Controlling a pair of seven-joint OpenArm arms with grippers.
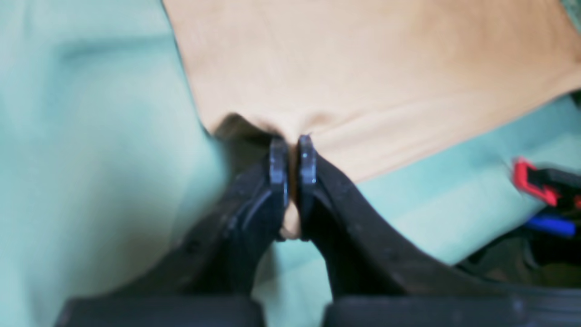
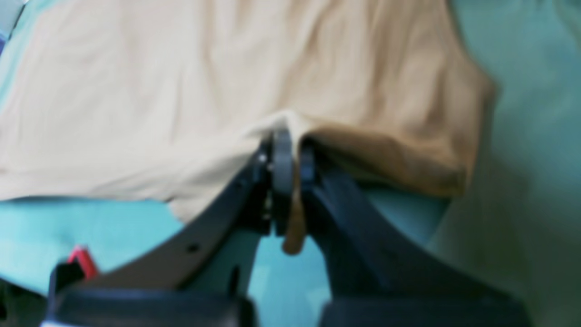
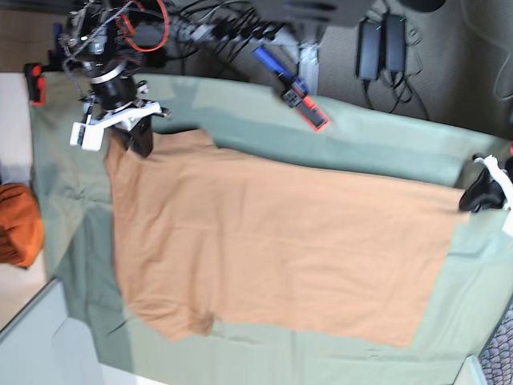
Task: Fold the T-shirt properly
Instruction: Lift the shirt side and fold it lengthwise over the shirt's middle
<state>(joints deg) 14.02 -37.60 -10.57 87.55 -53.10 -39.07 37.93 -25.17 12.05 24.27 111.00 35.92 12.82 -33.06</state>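
The right gripper point(image 2: 290, 159) sits at the far left of the scene, its fingers point(image 2: 282, 159) pinched tight on the T-shirt point(image 2: 181, 91). The left gripper point(image 1: 292, 159) sits at the far right, pinching the T-shirt too.

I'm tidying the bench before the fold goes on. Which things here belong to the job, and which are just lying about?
Part of the job:
T-shirt
left gripper, pinching its edge
right gripper, pinching its edge

Lying about:
green cloth
orange bundle
red clamp
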